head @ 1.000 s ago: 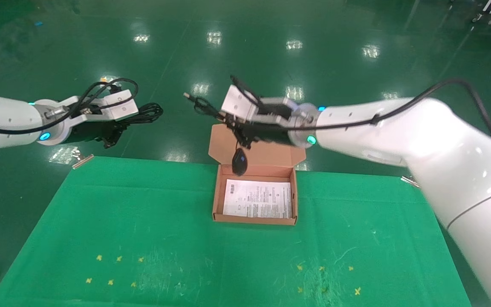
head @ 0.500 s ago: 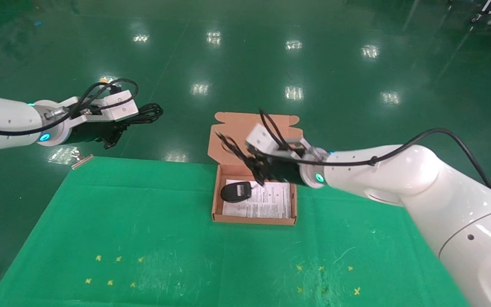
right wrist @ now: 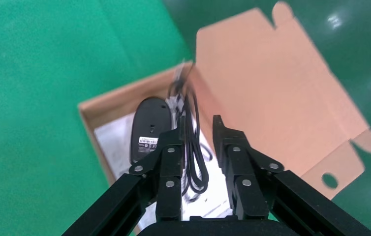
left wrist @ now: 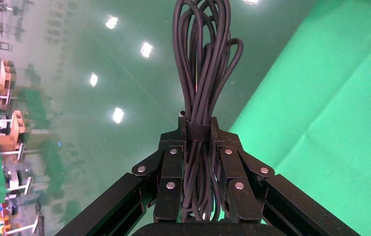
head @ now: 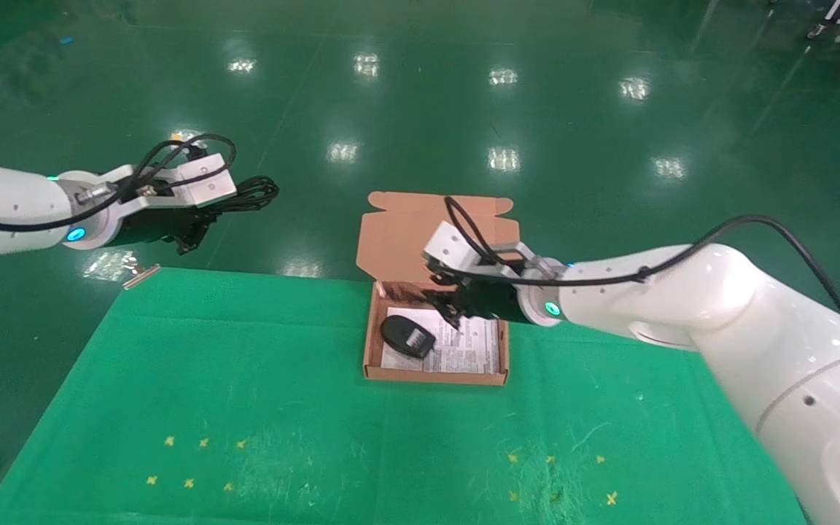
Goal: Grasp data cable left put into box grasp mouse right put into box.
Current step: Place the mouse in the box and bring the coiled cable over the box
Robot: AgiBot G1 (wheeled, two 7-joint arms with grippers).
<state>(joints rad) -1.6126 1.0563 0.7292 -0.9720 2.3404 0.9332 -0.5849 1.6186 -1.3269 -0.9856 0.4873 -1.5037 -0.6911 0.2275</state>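
A green cloth covers the bench (head: 259, 379), scuffed in places and marked with small yellow crosses near its front edge. Beyond it stretches a glossy dark green floor (head: 566, 124) that mirrors rows of ceiling lights.

The box (head: 369, 343) sits at the middle of the bench's far edge, its flap lid (head: 398, 233) standing open at the back, a round hole showing in one lid tab in the right wrist view. A white printed sheet (head: 471, 350) lines the bottom. The mouse (head: 407, 335) lies inside the box on its left side, underside up with a label showing, resting on the sheet and close to the left wall. Its thin cord (right wrist: 193, 147) runs from it in loops over the sheet.

The right pincer (head: 453, 310) hangs over the box's far right part, just beside the mouse and not touching its body. Its fingers (right wrist: 170, 147) are spread apart, and in the right wrist view the cord's loops lie in the gap between them; whether the pads still touch the cord cannot be told.

The left pincer (head: 194, 232) is held off the bench's far left corner, above the floor and well apart from the box. It is pressed together on the data cable (left wrist: 203, 73), pinching the bundle at its tie band, with the long loops reaching out past the fingertips.
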